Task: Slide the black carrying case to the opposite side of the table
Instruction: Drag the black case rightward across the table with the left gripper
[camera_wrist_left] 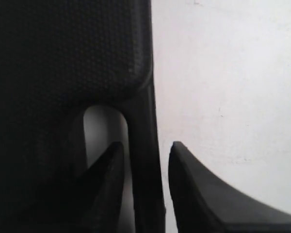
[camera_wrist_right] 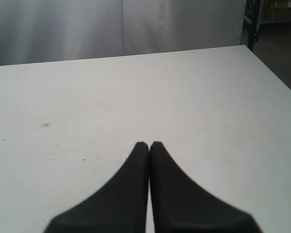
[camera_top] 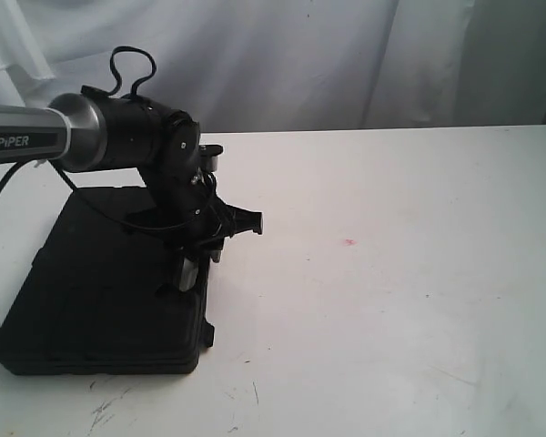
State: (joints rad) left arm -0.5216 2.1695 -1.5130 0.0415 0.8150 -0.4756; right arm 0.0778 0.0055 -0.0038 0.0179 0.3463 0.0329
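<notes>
The black carrying case is found directly under the left gripper, whose slightly parted jaws straddle its handle bar unclamped, so the bar could be slipped off or the case twisted on the tabletop when dragged; the right gripper is pressed closed, empty.

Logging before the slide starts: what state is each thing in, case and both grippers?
black carrying case: closed, lying flat on the table.
left gripper: open, fingers straddling the case's handle.
right gripper: shut, holding nothing.
</notes>
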